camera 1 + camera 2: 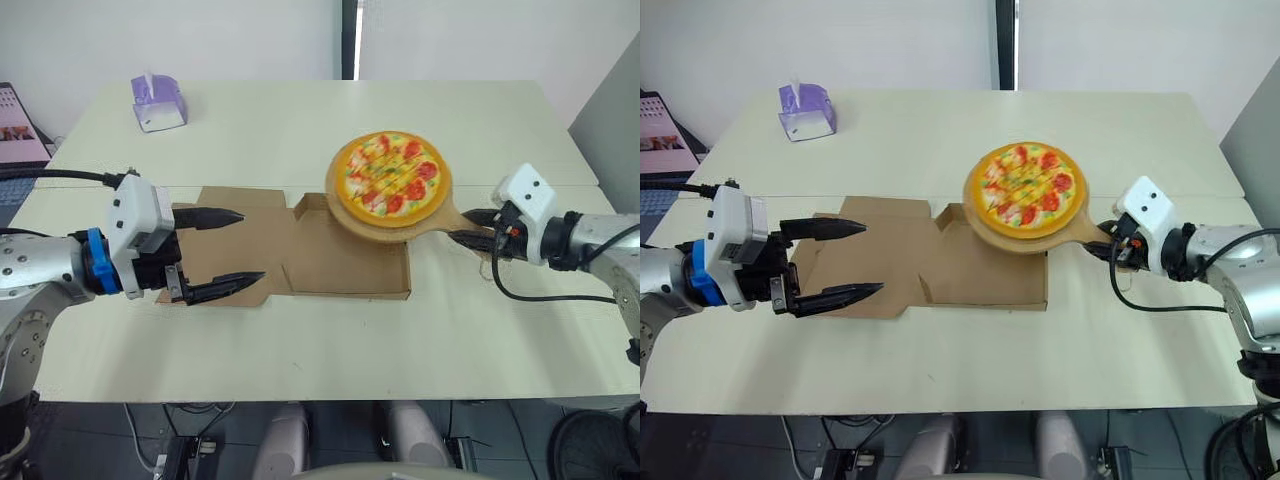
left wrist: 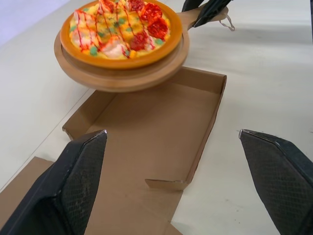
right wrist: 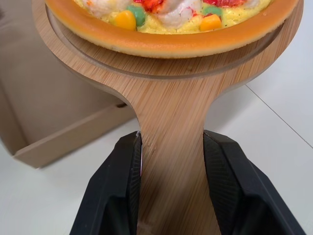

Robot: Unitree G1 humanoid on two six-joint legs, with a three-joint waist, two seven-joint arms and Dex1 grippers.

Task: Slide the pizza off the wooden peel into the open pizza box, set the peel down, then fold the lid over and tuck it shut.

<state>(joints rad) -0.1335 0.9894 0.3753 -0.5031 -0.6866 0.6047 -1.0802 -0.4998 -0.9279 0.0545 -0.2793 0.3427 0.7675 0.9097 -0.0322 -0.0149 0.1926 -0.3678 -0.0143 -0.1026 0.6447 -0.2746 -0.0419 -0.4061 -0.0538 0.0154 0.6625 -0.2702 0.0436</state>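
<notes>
A round pizza with red and green toppings lies on the wooden peel, held above the far right corner of the open cardboard pizza box. My right gripper is shut on the peel's handle, its fingers pressed against both sides. The box's tray sits mid-table and its flat lid spreads out to the left. My left gripper hovers open over the lid, with nothing between its fingers.
A purple tissue box stands at the table's far left. A screen sits off the table's left side. Bare tabletop lies in front of the box and behind it.
</notes>
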